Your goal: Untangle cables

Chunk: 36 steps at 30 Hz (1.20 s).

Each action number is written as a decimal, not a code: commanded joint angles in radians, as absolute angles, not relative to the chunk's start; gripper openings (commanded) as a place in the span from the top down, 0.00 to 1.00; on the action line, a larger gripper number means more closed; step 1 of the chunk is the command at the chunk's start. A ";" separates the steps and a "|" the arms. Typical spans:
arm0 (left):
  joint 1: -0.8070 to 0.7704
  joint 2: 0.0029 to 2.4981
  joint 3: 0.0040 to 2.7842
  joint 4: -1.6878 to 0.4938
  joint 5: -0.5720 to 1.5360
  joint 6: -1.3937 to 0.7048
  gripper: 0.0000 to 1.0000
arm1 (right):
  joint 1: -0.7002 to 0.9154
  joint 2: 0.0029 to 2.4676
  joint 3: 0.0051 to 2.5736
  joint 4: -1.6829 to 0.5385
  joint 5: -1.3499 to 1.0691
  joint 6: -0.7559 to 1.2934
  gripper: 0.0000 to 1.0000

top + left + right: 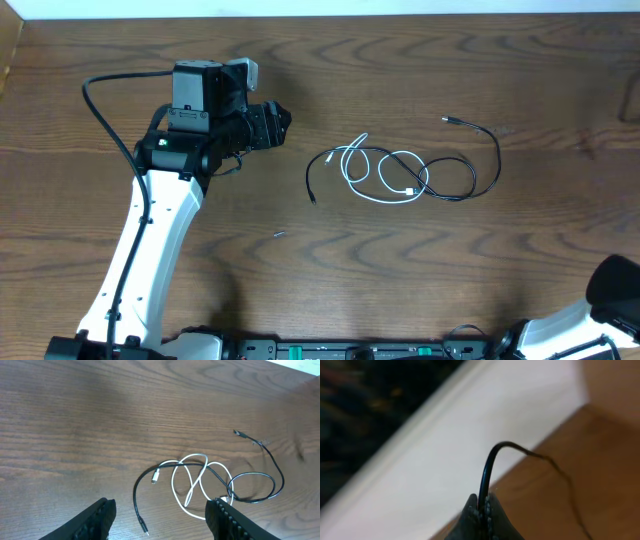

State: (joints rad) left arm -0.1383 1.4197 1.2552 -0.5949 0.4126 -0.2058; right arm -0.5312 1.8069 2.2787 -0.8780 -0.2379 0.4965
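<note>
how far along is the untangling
One black cable is free; the white cable and another black cable lie looped over each other. In hand: the left pincer is open, short of them; the right pincer looks shut on a thin black cord, off by the table edge. Left: pulling them apart.

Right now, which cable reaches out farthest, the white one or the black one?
The black cable: its two ends trail far out on opposite sides of the tangle, while the white cable stays curled in loops in the middle.

Even soft light, right wrist view blurred
</note>
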 commanded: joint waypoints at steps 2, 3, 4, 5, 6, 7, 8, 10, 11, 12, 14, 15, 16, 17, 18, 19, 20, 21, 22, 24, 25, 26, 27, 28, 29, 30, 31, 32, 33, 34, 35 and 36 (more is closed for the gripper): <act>-0.136 1.426 1.274 -0.595 0.406 -0.203 0.37 | -0.577 1.867 2.289 -0.890 -0.058 0.296 0.99; -0.136 1.426 1.274 -0.595 0.406 -0.203 0.37 | -0.583 1.880 2.289 -0.890 -0.038 0.289 0.99; -0.136 1.426 1.274 -0.595 0.406 -0.203 0.37 | -0.590 1.896 2.289 -0.890 -0.011 0.287 0.99; -0.136 1.426 1.274 -0.595 0.406 -0.203 0.37 | -0.597 1.913 2.289 -0.889 0.014 0.287 0.99; -0.136 1.426 1.274 -0.595 0.406 -0.203 0.37 | -0.603 1.931 2.289 -0.888 0.038 0.287 0.99; -0.136 1.426 1.274 -0.595 0.406 -0.203 0.37 | -0.611 1.949 2.289 -0.887 0.055 0.287 0.99; -0.136 1.426 1.274 -0.595 0.406 -0.203 0.37 | -0.617 1.967 2.289 -0.885 0.054 0.287 0.96; -0.136 1.426 1.274 -0.595 0.406 -0.203 0.37 | -0.628 1.999 2.289 -0.883 0.026 0.291 0.70; -0.136 1.426 1.274 -0.595 0.406 -0.203 0.37 | -0.629 2.011 2.289 -0.888 -0.003 0.290 0.38; -0.136 1.426 1.274 -0.595 0.406 -0.203 0.37 | -0.630 2.018 2.289 -0.896 -0.031 0.290 0.07; -0.137 1.426 1.274 -0.595 0.407 -0.203 0.37 | -0.629 2.027 2.289 -0.926 -0.093 0.290 0.01; -0.137 1.426 1.274 -0.595 0.407 -0.203 0.37 | -0.628 2.027 2.289 -0.945 -0.126 0.290 0.01; -0.137 1.426 1.274 -0.595 0.407 -0.203 0.37 | -0.628 2.026 2.289 -0.965 -0.162 0.290 0.01; -0.137 1.426 1.274 -0.595 0.407 -0.203 0.37 | -0.628 2.022 2.289 -0.983 -0.196 0.290 0.01; -0.138 1.426 1.274 -0.595 0.411 -0.202 0.37 | -0.628 2.018 2.289 -1.011 -0.242 0.290 0.01; -0.144 1.426 1.274 -0.598 0.411 -0.191 0.37 | -0.628 2.013 2.289 -1.044 -0.290 0.290 0.01; -0.153 1.426 1.274 -0.600 0.411 -0.179 0.35 | -0.627 2.009 2.289 -1.073 -0.339 0.290 0.01; -0.167 1.426 1.274 -0.602 0.413 -0.167 0.32 | -0.627 2.007 2.289 -1.105 -0.384 0.286 0.01; -0.184 1.427 1.274 -0.603 0.415 -0.155 0.30 | -0.626 2.006 2.289 -1.139 -0.428 0.274 0.01; -0.224 1.431 1.274 -0.602 0.414 -0.133 0.29 | -0.621 2.006 2.289 -1.203 -0.493 0.257 0.01; -0.250 1.436 1.274 -0.601 0.413 -0.122 0.28 | -0.617 2.006 2.289 -1.235 -0.513 0.244 0.01; -0.270 1.442 1.274 -0.597 0.413 -0.115 0.28 | -0.610 2.007 2.289 -1.264 -0.518 0.226 0.01; -0.295 1.452 1.274 -0.592 0.410 -0.115 0.28 | -0.604 2.007 2.289 -1.283 -0.519 0.213 0.01; -0.317 1.466 1.274 -0.585 0.410 -0.116 0.28 | -0.595 2.007 2.289 -1.303 -0.519 0.192 0.01; -0.335 1.480 1.274 -0.577 0.410 -0.116 0.28 | -0.587 2.007 2.289 -1.321 -0.519 0.171 0.01; -0.357 1.502 1.274 -0.565 0.410 -0.116 0.28 | -0.580 2.007 2.289 -1.337 -0.519 0.153 0.01; -0.377 1.527 1.274 -0.551 0.410 -0.116 0.27 | -0.574 2.007 2.289 -1.351 -0.519 0.139 0.01; -0.396 1.553 1.274 -0.535 0.410 -0.116 0.27 | -0.567 2.007 2.289 -1.365 -0.519 0.124 0.01; -0.411 1.577 1.274 -0.521 0.410 -0.116 0.27 | -0.560 2.007 2.289 -1.377 -0.518 0.113 0.01; -0.426 1.604 1.274 -0.505 0.408 -0.115 0.27 | -0.552 2.007 2.289 -1.386 -0.518 0.106 0.01; -0.440 1.631 1.274 -0.488 0.405 -0.115 0.26 | -0.544 2.007 2.289 -1.394 -0.516 0.106 0.01; -0.450 1.655 1.274 -0.473 0.399 -0.116 0.26 | -0.534 2.007 2.289 -1.401 -0.514 0.105 0.01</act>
